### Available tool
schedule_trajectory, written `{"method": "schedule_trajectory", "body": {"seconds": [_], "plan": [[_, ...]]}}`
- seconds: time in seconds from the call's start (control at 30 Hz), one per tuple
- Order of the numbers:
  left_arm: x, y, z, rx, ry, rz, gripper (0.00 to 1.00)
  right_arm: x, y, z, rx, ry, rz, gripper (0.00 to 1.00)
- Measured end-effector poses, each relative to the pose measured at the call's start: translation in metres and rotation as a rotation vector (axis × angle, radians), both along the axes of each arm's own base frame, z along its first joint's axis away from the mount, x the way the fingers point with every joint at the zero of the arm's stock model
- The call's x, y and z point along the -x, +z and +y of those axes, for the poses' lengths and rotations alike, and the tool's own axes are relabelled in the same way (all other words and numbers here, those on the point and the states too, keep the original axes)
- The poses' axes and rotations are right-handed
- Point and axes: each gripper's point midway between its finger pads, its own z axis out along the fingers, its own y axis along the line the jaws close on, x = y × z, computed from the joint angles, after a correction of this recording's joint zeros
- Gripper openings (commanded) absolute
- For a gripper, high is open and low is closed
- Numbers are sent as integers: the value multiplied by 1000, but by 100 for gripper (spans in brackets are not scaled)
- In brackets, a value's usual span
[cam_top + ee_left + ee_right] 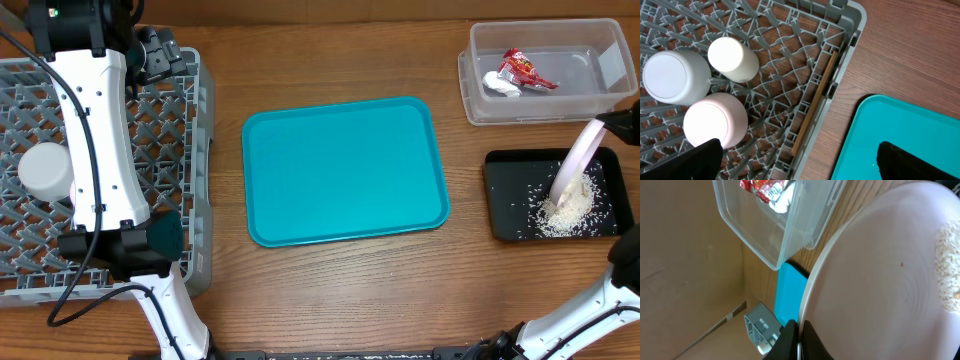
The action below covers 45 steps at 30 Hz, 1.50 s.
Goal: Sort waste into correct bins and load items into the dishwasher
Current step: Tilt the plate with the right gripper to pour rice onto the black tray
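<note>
My right gripper (612,122) is shut on the rim of the white plate (578,165), which it holds tilted steeply over the black tray (510,190). Rice scraps (568,210) lie heaped on that tray, and some still cling to the plate (947,265). The clear tub (470,80) holds the red wrapper (522,68) and the white tissue (500,84). In the grey rack (850,45) stand, upside down, the grey-blue bowl (675,75), the white cup (732,59) and the pink bowl (715,120). My left gripper (800,162) hangs open above the rack's right wall.
The teal tray (345,170) lies bare mid-table between the rack and the bins. Wooden chopsticks (812,105) lie along the inside of the rack's right wall. My left arm (95,130) stretches over the rack.
</note>
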Motion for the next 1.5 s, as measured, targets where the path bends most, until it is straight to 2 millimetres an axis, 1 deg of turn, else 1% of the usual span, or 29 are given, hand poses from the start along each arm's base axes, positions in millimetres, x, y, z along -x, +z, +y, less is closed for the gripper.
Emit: {"method": "schedule_trajectory", "body": {"seconds": [0.13,0.23,0.3,0.43,0.63,0.73,0.9,0.97,1.03,1.2,1.27,1.3,1.4,1.5], "plan": [[0,0,0,0,0,0,100,10,0,-9,-10,-20,7,4],[0,0,0,0,0,0,100,11,1,-19,8,-26,-20,4],[0,0,0,0,0,0,100,13,1,-22,13,-25,-26,4],[0,0,0,0,0,0,100,10,4,-21,36,17,-80,4],[0,0,0,0,0,0,100,11,6,-17,33,41,-95,4],[0,0,0,0,0,0,100,14,9,-10,-3,54,-100,4],[0,0,0,0,0,0,100,12,15,-6,-24,71,-141,4],[0,0,0,0,0,0,100,8,14,-11,-1,65,-154,4],[0,0,0,0,0,0,100,8,9,-17,31,50,-129,4],[0,0,0,0,0,0,100,13,6,-18,37,51,-104,4],[0,0,0,0,0,0,100,17,8,-13,-3,44,-86,4],[0,0,0,0,0,0,100,17,10,-11,-20,45,-96,4],[0,0,0,0,0,0,100,9,12,-18,22,52,-143,4],[0,0,0,0,0,0,100,14,12,-14,1,51,-122,4]]}}
